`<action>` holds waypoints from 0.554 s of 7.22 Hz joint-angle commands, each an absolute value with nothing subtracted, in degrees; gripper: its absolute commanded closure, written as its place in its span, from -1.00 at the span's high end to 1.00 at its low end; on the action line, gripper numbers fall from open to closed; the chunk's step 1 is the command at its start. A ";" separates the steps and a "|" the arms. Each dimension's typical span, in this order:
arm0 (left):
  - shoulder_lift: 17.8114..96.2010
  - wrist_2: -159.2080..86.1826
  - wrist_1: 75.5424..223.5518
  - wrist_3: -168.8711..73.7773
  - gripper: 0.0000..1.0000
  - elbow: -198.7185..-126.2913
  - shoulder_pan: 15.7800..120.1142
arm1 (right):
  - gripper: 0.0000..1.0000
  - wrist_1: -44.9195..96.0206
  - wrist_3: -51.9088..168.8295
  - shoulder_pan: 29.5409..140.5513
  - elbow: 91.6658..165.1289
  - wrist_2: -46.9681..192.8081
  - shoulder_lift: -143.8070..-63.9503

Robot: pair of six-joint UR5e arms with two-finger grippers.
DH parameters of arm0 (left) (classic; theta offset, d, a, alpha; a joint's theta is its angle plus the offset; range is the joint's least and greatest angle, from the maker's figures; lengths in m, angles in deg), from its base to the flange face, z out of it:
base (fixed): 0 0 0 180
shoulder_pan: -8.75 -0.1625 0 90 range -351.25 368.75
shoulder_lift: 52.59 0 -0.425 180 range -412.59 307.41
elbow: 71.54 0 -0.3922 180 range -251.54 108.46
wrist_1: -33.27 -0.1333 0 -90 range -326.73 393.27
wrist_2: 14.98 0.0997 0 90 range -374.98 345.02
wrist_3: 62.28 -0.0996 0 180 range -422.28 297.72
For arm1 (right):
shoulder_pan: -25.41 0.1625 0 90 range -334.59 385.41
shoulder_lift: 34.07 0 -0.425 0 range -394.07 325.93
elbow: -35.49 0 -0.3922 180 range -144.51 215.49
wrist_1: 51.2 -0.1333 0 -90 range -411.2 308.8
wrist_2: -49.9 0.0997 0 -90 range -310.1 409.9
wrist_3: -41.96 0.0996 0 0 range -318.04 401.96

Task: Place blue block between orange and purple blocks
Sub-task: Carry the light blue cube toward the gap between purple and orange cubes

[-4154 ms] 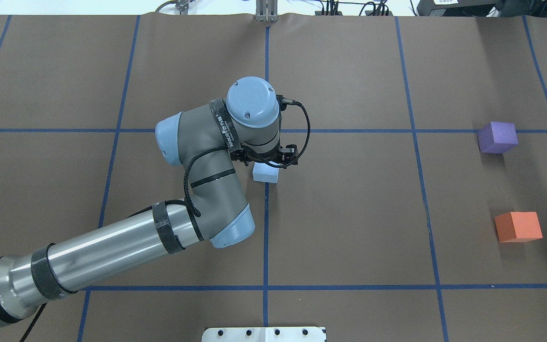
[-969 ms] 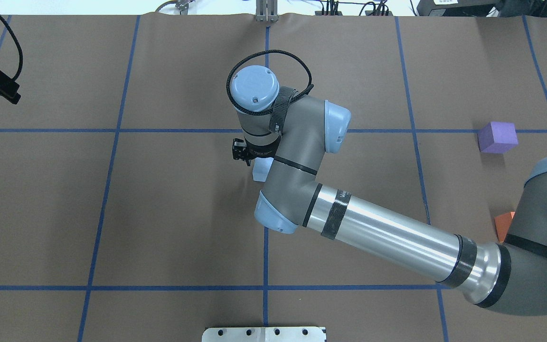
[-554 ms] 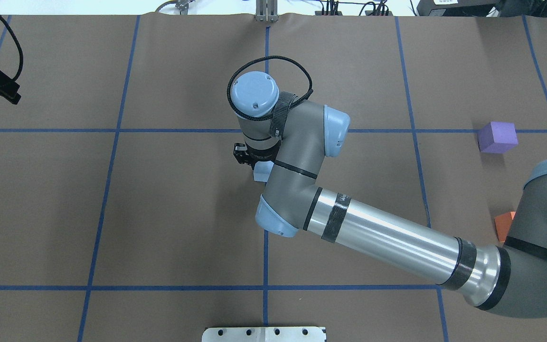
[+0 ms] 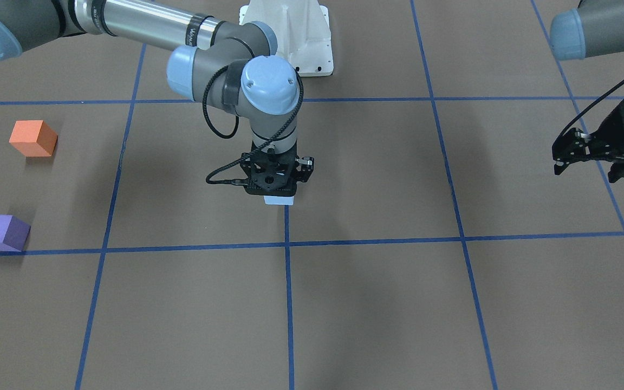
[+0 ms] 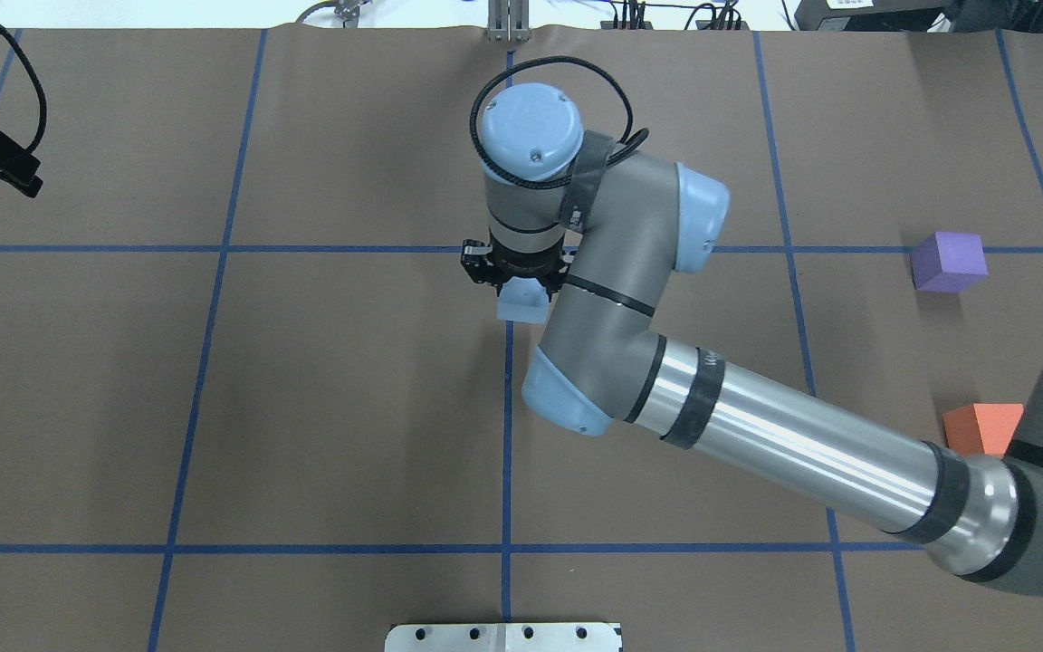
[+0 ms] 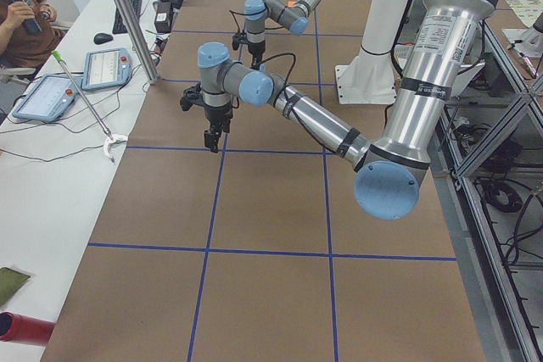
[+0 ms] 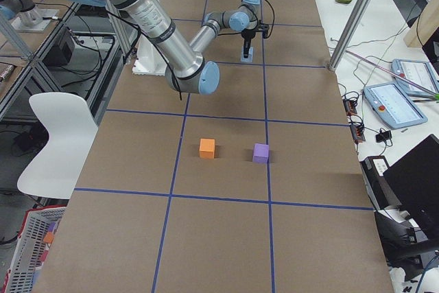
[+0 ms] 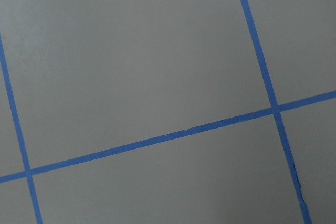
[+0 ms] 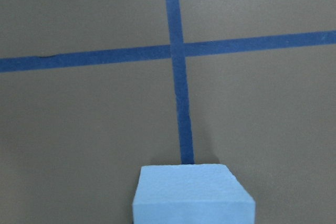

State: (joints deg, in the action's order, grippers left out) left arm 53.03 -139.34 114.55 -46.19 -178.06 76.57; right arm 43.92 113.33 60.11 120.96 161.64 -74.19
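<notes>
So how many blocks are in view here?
3. The blue block is mid-table under the right gripper. The purple block and the orange block sit at the right, the orange one partly behind the arm.

even bright light, soft shadows

Overhead behind, front opposite, sharing blue block [image 5: 517, 310], side views along table [image 5: 304, 407], wrist views close, downward

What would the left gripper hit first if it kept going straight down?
Probably just the brown table cover with its blue tape lines: the left gripper points down, and its wrist camera shows nothing else beneath.
</notes>
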 commanded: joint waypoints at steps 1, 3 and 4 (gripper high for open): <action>52.97 -139.43 114.48 -46.11 1.00 -178.67 76.60 | -1.00 52.39 112.71 66.69 140.78 162.31 -86.30; 52.97 -139.43 114.48 -45.75 1.00 -179.29 76.60 | -1.00 62.49 99.18 74.69 153.11 164.33 -94.58; 52.97 -140.56 114.48 -45.58 1.00 -179.46 76.60 | -1.00 63.40 93.35 77.68 156.48 167.20 -100.54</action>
State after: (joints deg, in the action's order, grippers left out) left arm 52.97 -139.71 114.48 -45.78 -179.18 76.60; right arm 60.13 101.71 73.36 150.31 164.56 -93.43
